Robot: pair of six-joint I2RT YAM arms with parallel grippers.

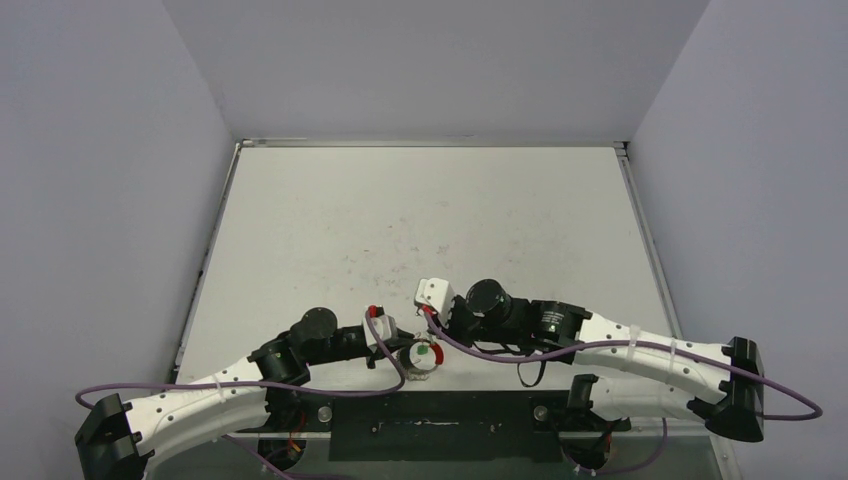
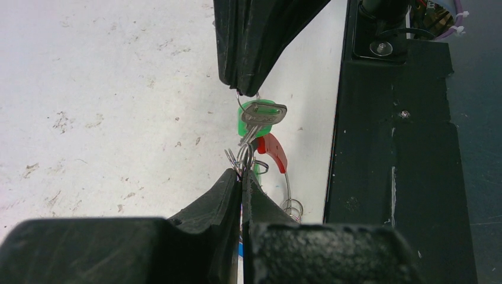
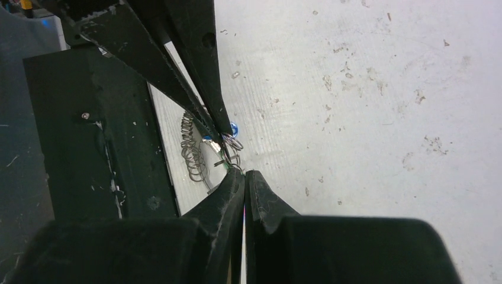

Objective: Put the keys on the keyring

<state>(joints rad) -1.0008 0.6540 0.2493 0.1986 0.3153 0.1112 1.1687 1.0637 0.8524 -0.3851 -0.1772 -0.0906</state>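
Observation:
The keyring (image 1: 421, 360), a silvery coil with a red section (image 2: 273, 151), lies near the table's front edge between both grippers. My left gripper (image 2: 241, 174) is shut on its thin wire beside the red section; loose coil turns (image 2: 291, 207) trail to the right. My right gripper (image 2: 241, 89) is shut on the small ring of the keys a short way off, and in its own view its tips (image 3: 244, 173) pinch fine wire. A green-headed key (image 2: 259, 117) with a silver part hangs on that small ring between the two grippers. A blue speck (image 3: 233, 126), perhaps another key, shows behind the left fingers (image 3: 198, 89).
The black base plate (image 2: 393, 154) of the arms lies right beside the keyring, along the near table edge. The white table (image 1: 420, 230) stretches away behind, ringed by grey walls. Purple cables (image 1: 480, 350) loop from both wrists.

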